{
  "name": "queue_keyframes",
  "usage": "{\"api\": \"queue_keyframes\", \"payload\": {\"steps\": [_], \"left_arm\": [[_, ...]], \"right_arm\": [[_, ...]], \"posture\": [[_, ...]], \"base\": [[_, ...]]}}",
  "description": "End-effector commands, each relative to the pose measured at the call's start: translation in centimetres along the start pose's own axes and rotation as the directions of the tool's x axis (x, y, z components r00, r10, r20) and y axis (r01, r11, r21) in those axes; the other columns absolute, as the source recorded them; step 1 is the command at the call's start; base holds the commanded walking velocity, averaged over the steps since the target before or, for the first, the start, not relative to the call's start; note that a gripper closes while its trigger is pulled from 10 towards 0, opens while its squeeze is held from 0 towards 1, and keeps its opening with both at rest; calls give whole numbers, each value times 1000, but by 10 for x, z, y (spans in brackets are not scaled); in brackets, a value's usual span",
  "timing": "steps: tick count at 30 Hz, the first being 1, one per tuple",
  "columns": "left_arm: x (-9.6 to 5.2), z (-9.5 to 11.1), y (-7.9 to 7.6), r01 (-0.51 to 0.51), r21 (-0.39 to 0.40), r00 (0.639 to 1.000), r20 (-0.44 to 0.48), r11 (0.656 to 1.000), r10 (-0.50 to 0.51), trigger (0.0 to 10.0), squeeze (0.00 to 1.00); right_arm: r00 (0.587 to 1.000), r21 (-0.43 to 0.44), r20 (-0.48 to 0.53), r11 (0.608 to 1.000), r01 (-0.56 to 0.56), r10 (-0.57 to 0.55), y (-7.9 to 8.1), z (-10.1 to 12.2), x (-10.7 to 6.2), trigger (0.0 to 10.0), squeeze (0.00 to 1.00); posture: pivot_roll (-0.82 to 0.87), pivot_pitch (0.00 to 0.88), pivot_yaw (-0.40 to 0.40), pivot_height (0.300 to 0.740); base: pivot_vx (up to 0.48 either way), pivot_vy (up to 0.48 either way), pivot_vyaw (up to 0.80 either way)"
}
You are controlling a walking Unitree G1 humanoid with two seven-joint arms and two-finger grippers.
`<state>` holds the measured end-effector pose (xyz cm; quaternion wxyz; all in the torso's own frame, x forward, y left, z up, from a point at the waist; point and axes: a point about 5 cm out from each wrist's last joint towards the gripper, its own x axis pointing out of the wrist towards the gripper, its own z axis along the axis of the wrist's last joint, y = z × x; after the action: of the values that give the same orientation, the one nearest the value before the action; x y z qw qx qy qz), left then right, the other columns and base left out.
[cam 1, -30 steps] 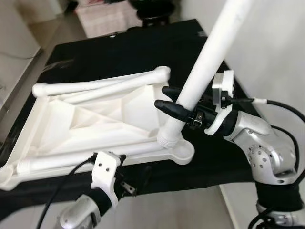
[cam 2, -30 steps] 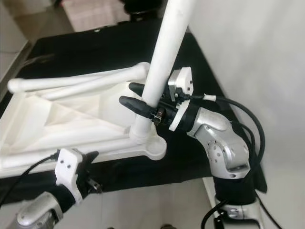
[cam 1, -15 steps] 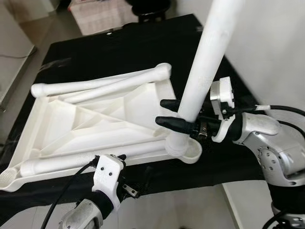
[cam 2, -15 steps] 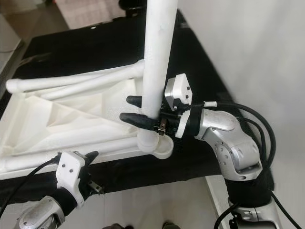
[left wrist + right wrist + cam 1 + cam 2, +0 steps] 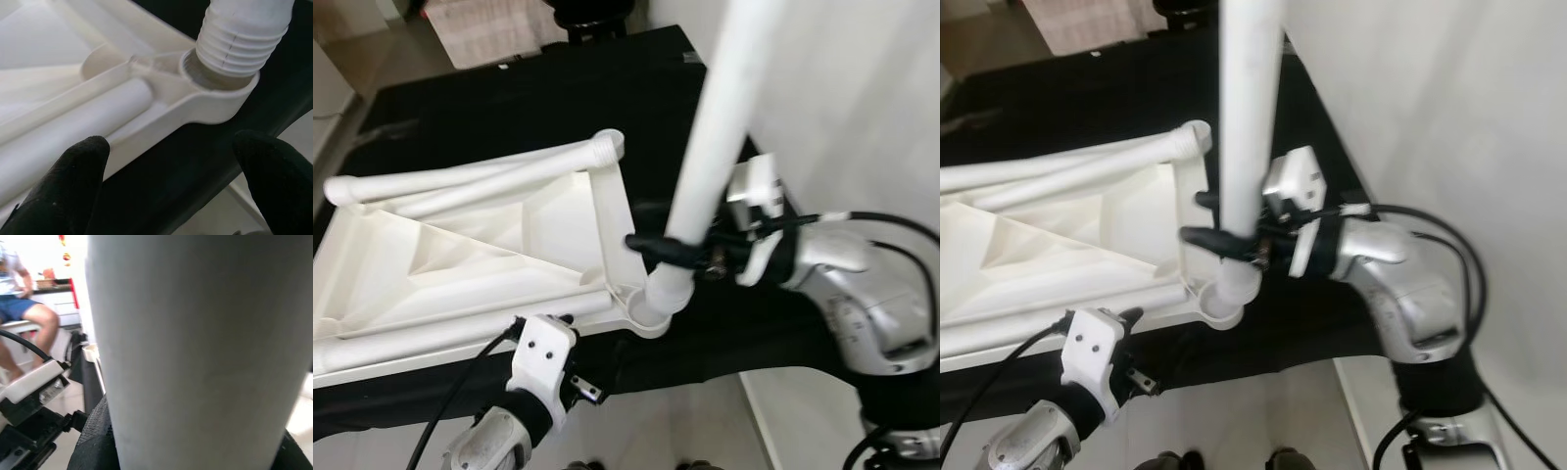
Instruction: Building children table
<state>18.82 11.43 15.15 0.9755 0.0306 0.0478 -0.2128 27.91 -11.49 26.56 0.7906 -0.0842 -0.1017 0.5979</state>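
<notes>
Left eye view: I see the white plastic table panel (image 5: 480,255) lying underside up on the black tabletop (image 5: 509,108). Three loose legs (image 5: 470,181) lie on it, two by its far edge and one along its near edge.
Leg in hand: The right tool (image 5: 651,230) is clenched around the upright leg (image 5: 710,147), low on the shaft. The leg's lower end sits at the corner socket (image 5: 641,313) on the panel's near right corner.
Right eye view: The right tool (image 5: 1205,220) grips the leg just above the socket. The left tool (image 5: 1131,338) hangs by the near edge of the tabletop.
Left wrist view: The left tool (image 5: 181,186) is released, fingers (image 5: 73,181) spread wide, holding nothing. I see the threaded end (image 5: 239,39) of the leg resting in the socket (image 5: 210,93) with its threads exposed, so I judge it not yet screwed home.
Right wrist view: The leg shaft (image 5: 190,347) runs close past the camera. A seated person (image 5: 22,313) is in the far background.
Handling: I judge the leg to be light, stiff, hollow plastic with a smooth, slippery surface. A low grip near the threads gives best control of alignment.
Risk: A tilted leg may cross-thread. The light panel may turn with the leg unless the left tool steadies its near rim.
</notes>
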Motion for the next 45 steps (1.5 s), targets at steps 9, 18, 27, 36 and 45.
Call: {"api": "queue_keyframes", "payload": {"steps": [9, 18, 27, 36, 45], "left_arm": [[-8, -8, 5, -56, 53, 996, -64, 997, 59, 10000, 0], [-12, -3, 1, -15, 33, 998, -62, 999, 17, 10000, 0], [-36, 0, -34, 352, -16, 933, -76, 936, -352, 10000, 0], [-35, -3, -19, 163, 63, 983, -91, 985, -157, 10000, 0], [-37, 3, -19, 190, 107, 981, -64, 976, -184, 10000, 0]], "right_arm": [[999, -21, -4, 999, -32, 31, 2, -1, 7, 10000, 0], [1000, -22, 7, 999, -30, 30, -1, 0, 10, 10000, 0], [984, 35, 103, 988, -152, 148, 1, 12, 1, 10000, 0], [966, 18, 43, 967, -255, 254, -8, 12, -14, 10000, 0], [981, -29, 6, 981, -194, 194, -35, 23, -41, 10000, 0]], "posture": [[-62, 237, 84, 740], [-32, 241, 93, 740], [-21, 247, 86, 740], [1, 279, 87, 740], [11, 319, 107, 740]], "base": [[0, 0, 0], [0, 248, 0], [0, 0, 0], [0, 0, 0], [0, 0, 0]]}}
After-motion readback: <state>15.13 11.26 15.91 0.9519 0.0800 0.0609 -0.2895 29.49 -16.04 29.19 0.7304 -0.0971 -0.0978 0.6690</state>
